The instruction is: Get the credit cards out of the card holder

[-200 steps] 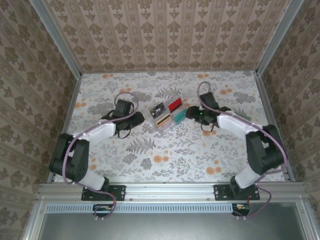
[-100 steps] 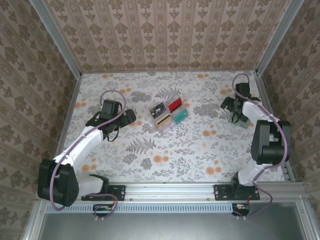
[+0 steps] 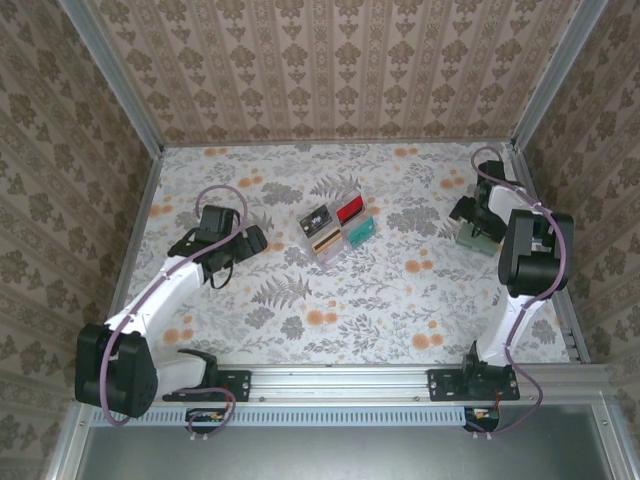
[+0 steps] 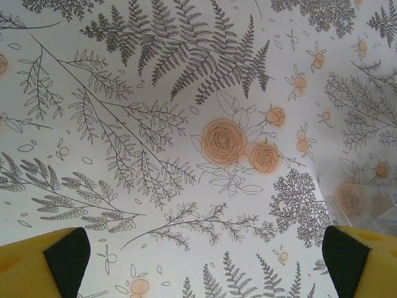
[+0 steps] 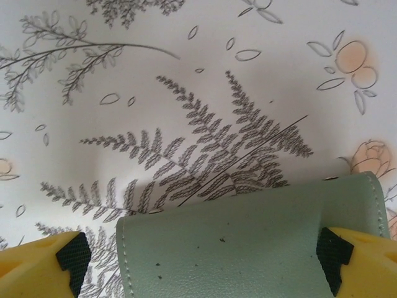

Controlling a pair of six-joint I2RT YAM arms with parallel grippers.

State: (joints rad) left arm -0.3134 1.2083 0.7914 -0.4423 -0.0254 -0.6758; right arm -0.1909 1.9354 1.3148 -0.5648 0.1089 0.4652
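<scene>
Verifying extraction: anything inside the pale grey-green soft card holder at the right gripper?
The card holder shows only its stitched outer face, lying on the floral tablecloth within the open right gripper; its interior is covered. The black, red, tan and teal credit cards lie mid-table.

Grey-green card holder (image 5: 248,242) between spread end effector (image 5: 205,261) fingers, possibly against one.

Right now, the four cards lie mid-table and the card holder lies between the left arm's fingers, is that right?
Not the left: the right wrist view shows the card holder between the right arm's fingers. The four cards do lie mid-table.
</scene>
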